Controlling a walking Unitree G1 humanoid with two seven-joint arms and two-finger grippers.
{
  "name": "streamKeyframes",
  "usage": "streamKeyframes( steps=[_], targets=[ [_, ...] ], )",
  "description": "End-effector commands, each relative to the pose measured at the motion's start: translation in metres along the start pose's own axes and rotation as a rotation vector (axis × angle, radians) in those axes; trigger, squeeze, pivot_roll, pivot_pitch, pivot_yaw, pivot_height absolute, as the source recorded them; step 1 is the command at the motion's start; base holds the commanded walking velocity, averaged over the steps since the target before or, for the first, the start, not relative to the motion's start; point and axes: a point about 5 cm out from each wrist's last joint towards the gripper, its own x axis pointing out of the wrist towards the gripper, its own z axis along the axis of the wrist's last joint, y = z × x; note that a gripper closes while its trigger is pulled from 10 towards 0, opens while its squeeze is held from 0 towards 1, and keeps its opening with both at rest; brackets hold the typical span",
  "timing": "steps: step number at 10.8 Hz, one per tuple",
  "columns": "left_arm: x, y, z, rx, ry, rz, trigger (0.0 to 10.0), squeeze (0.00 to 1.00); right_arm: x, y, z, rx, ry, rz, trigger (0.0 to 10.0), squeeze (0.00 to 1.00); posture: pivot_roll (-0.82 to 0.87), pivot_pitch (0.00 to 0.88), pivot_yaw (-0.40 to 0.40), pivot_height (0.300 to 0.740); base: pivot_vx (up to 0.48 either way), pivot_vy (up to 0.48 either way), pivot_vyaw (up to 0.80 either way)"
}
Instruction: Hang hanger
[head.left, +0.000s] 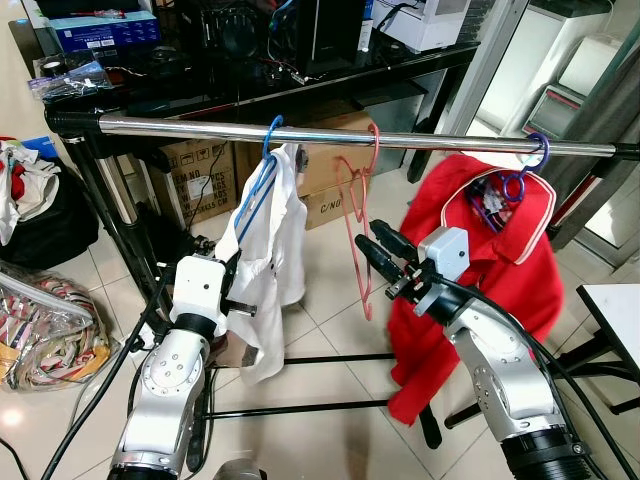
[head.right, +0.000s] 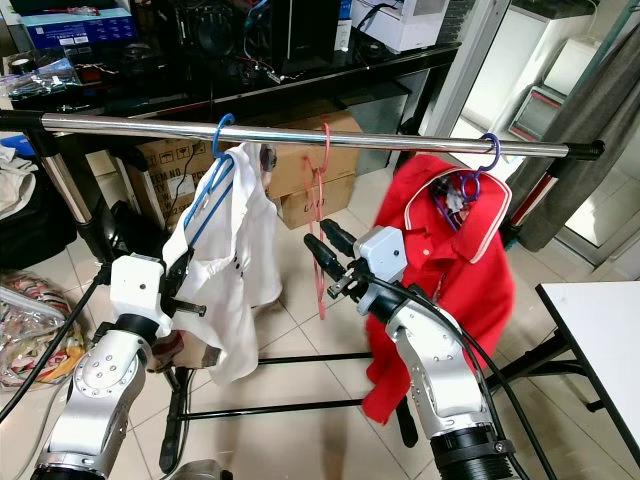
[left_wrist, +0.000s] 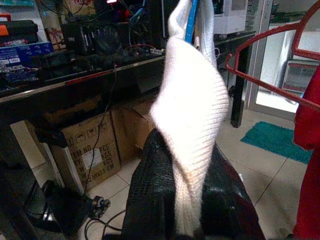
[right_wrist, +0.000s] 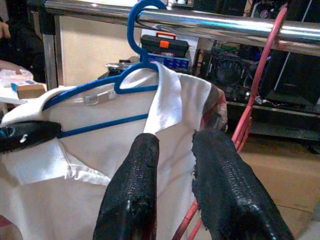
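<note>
Overhead, the steel rail (head.left: 330, 135) is spanning the frame, carrying three hangers; the red coat (head.left: 480, 270) is hanging from a purple one at my right, the white shirt (head.left: 262, 250) from the blue hanger (head.left: 262, 170) at my left, and the bare pink hanger (head.left: 362, 215) between them, its hook already sitting over the rail. That pink one is looking thin, light and springy, probably slick; I am judging its lower bar the safest place to pinch. My left gripper (left_wrist: 175, 200) is clenching a soft fold of the shirt; my right gripper (right_wrist: 175, 165) is hovering just beside the pink hanger, fingers parted and holding nothing.
</note>
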Motion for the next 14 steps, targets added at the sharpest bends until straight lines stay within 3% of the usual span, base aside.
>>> streamKeyframes(
  steps=[1,4,6,8,14],
  targets=[
    [0.004,-0.002,0.006,-0.003,-0.041,-0.003,0.0,0.0,-0.001,-0.008,0.002,-0.022,-0.003,-0.03,10.0,0.0,0.25,0.0,-0.076,0.74,0.0,0.0,0.0],
    [0.004,-0.002,0.027,0.059,-0.195,0.008,0.0,0.0,-0.001,-0.009,0.003,-0.033,-0.001,-0.034,10.0,0.0,0.25,0.0,-0.079,0.74,0.0,0.0,0.0],
    [-0.007,-0.007,0.035,0.075,-0.275,0.022,0.0,0.0,-0.003,-0.009,0.001,-0.036,0.006,-0.033,10.0,0.0,0.26,0.0,-0.081,0.74,0.0,0.0,0.0],
    [-0.021,-0.019,0.028,0.062,-0.266,0.015,0.0,0.0,-0.004,-0.008,-0.001,-0.04,0.016,-0.025,10.0,0.0,0.26,0.003,-0.085,0.74,0.0,0.0,0.0],
    [-0.037,-0.021,0.012,0.05,-0.193,-0.012,0.0,0.0,0.003,-0.018,0.008,-0.16,-0.011,-0.033,10.0,0.0,0.28,0.001,-0.091,0.74,0.0,0.0,0.0]
  ],
)
